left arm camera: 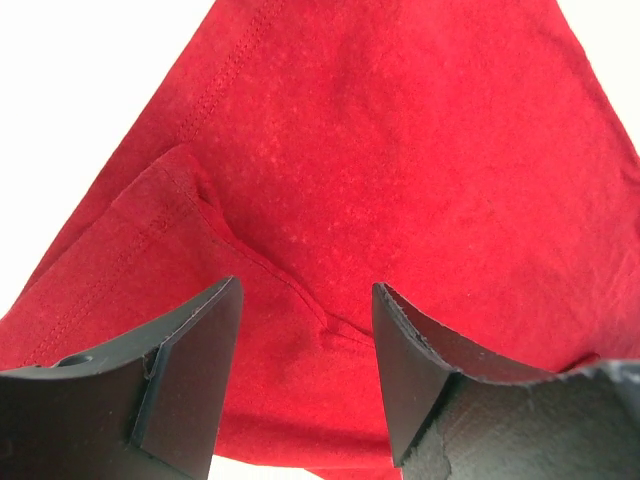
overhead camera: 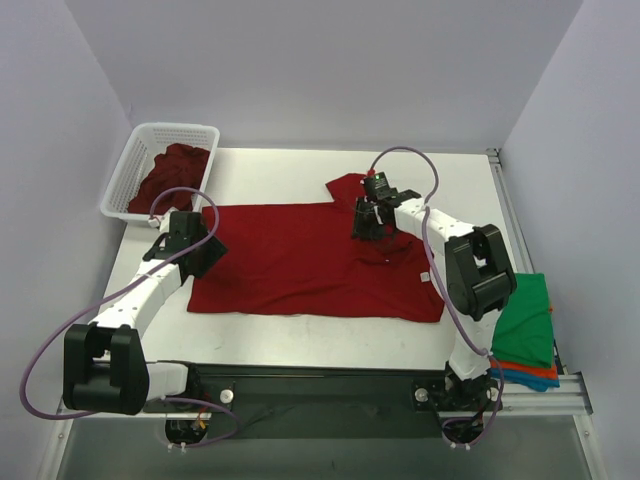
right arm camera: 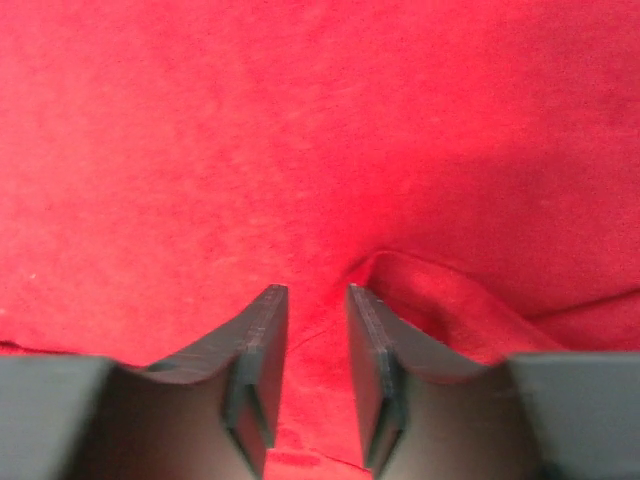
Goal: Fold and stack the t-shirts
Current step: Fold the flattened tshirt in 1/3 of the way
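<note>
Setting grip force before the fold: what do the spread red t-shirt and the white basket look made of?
The red t-shirt looks like soft knit cloth, probably cotton, matte: stitched hems and soft puckers show in the wrist views. The basket is likely rigid plastic, white and smooth: its moulded lattice walls hold their shape.
</note>
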`<action>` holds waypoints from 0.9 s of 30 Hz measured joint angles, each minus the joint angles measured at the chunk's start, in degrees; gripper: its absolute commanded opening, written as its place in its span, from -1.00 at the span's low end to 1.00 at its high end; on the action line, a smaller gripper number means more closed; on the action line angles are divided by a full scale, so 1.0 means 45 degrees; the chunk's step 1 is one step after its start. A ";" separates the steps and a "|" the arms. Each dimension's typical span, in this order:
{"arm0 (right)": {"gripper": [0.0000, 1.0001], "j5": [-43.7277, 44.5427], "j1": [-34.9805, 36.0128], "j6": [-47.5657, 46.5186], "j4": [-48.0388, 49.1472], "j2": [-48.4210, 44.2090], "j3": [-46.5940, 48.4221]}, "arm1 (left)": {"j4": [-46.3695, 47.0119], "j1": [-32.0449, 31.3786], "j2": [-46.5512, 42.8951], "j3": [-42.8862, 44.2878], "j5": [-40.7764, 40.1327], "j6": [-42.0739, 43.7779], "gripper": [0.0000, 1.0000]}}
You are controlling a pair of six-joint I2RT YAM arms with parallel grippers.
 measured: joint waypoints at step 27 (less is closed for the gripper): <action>-0.25 -0.0364 -0.0384 -0.0845 -0.0257 0.0170 -0.0131 | 0.0136 0.0000 0.0000 -0.0097 0.0384 0.0029 0.29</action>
